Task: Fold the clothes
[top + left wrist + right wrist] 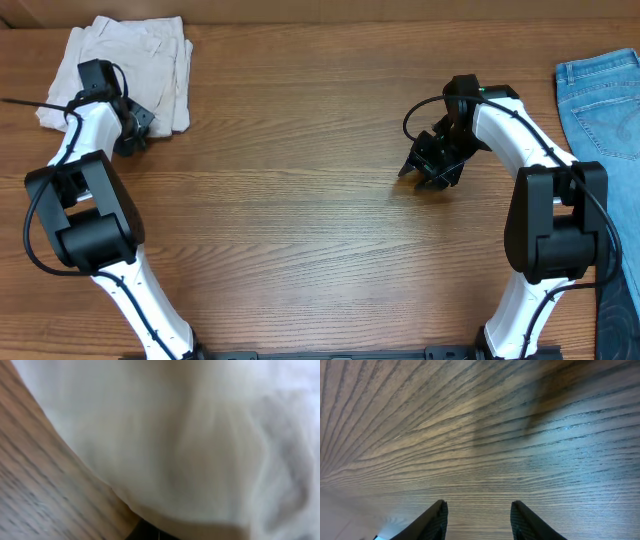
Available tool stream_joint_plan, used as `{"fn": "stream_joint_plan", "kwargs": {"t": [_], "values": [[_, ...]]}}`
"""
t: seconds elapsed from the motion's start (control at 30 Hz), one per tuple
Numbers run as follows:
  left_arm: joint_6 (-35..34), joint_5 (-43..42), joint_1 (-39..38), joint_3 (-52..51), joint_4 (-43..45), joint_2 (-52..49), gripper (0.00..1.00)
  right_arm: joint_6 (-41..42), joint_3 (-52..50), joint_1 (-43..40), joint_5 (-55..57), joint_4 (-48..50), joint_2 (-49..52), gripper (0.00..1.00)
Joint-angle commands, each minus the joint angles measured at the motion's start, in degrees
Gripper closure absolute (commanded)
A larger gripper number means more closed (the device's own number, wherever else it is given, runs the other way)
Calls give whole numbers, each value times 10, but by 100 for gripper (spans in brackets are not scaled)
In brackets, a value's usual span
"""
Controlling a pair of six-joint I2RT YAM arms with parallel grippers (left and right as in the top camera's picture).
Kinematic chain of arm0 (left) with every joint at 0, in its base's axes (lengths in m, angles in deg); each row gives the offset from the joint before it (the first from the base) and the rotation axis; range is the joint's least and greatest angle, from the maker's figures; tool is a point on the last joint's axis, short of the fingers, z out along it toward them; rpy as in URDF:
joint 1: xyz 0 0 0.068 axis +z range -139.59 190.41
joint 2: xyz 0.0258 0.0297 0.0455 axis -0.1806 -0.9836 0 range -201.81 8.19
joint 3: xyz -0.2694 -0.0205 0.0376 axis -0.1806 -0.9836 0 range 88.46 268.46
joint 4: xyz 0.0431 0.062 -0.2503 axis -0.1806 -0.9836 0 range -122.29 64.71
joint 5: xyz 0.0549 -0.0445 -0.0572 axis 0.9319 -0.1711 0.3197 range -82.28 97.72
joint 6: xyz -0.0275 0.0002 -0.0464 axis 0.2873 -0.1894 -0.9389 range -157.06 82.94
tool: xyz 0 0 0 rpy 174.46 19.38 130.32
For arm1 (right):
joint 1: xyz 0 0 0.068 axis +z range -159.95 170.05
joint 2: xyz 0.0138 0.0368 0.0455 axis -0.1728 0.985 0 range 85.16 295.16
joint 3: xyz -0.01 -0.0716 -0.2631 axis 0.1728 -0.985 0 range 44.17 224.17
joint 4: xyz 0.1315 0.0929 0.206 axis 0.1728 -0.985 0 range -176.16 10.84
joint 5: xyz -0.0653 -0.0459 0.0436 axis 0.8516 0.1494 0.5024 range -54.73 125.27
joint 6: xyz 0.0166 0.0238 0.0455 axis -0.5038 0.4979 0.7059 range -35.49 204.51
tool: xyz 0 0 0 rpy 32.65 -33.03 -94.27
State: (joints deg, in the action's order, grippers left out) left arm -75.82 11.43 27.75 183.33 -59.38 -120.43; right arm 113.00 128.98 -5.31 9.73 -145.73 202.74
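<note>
The clothes [125, 65], light beige shorts, lie folded in a small pile at the table's back left. My left gripper [132, 128] sits low at the pile's near edge, its jaws shut. In the left wrist view the beige cloth [190, 435] fills nearly everything, very close and blurred. Only a dark sliver of the gripper shows under the cloth's edge, so I cannot tell whether any cloth is pinched. My right gripper [425, 170] hangs over bare wood right of centre. Its fingers [435, 520] stand apart with nothing between them, and the gripper's [479, 504] gap shows only table.
Blue jeans [605, 100] lie at the back right edge of the wooden table [300, 200]. A dark cloth [620, 310] hangs at the front right corner. A thin black cable [25, 103] runs across the left side of the beige pile.
</note>
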Motion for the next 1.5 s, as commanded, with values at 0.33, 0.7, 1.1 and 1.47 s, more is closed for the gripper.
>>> {"fn": "stream_joint_plan", "kwargs": {"t": [0.33, 0.7, 1.1, 1.47], "values": [[-15, 19, -31, -3, 13, -13, 96, 2, 11, 2, -7, -6, -21, 55], [-11, 32, -4, -3, 34, -13, 96, 2, 11, 2, -7, -8, -21, 55], [19, 45, 11, 0, 46, -12, 90, 2, 11, 2, -7, -13, -21, 55], [45, 72, 9, 133, -158, 24, 77, 2, 11, 2, -7, -12, -21, 55]]}}
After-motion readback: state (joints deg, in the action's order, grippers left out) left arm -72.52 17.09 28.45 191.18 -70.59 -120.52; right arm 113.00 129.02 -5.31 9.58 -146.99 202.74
